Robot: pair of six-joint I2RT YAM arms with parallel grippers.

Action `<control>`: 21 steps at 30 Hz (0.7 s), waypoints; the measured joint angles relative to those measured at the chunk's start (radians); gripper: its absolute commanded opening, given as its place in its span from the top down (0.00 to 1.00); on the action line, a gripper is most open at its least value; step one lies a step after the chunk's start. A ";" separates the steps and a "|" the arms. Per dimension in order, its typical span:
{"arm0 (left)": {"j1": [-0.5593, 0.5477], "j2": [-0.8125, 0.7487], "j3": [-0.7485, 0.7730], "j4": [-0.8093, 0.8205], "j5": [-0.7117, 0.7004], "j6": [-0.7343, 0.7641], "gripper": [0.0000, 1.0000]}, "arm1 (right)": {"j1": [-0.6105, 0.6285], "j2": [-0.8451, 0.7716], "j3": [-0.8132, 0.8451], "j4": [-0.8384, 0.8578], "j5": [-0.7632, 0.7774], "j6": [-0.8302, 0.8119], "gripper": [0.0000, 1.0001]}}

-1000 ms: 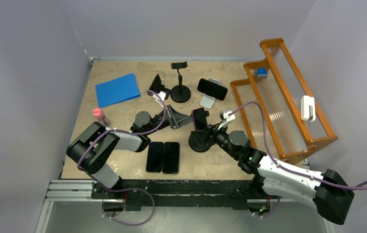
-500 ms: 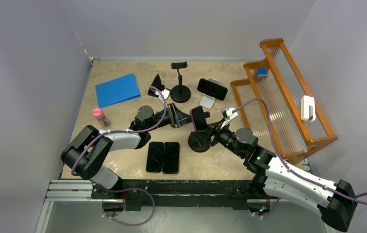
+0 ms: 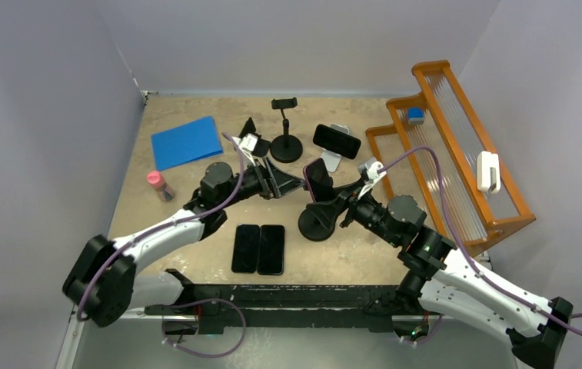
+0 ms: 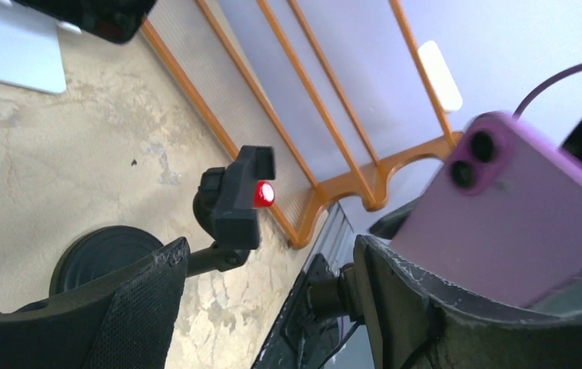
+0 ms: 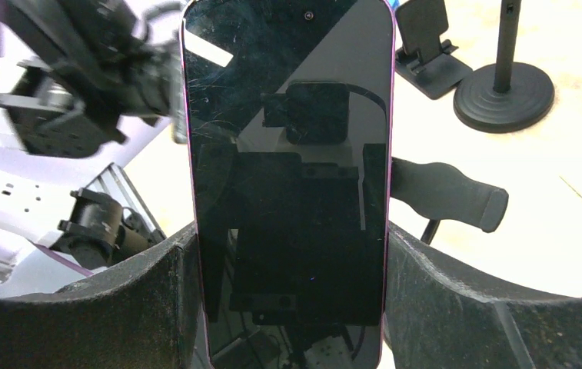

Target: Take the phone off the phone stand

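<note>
**benchrat:** Where's the phone (image 3: 317,180) reckoned to be here? Can it be counted as off the stand (image 3: 318,224)?

**yamfan:** Looks like it. It's gripped by its long edges in the right end effector (image 5: 291,231), with the screen turned toward that wrist camera. It's held tilted in the air over the middle of the table, just above the stand's round base. In the left wrist view the stand's clamp (image 4: 237,201) is seen bare, and the phone's purple back is apart from it.

**benchrat:** And why is the left end effector (image 4: 268,252) parked there?

**yamfan:** It's spread wide, nothing between the fingers, and aimed at the stand from the left side. Probably it's placed there so the stand can be steadied, though that's only guessed. What remains, it seems, is for the phone to be carried clear and laid down, maybe by the two phones (image 3: 258,248) near the table's near edge. Only the edges are gripped, so slipping should be watched for.
</note>
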 measured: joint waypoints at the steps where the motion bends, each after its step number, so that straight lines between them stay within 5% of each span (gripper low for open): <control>1: 0.000 -0.038 0.003 -0.036 -0.022 0.008 0.24 | 0.000 0.002 0.002 -0.008 0.000 -0.007 1.00; 10: 0.001 -0.392 0.080 -0.351 -0.190 0.157 0.26 | 0.007 0.086 0.066 -0.040 0.061 -0.056 1.00; 21: 0.001 -0.443 0.153 -0.482 -0.179 0.229 0.30 | 0.150 0.278 0.161 0.017 0.347 -0.056 1.00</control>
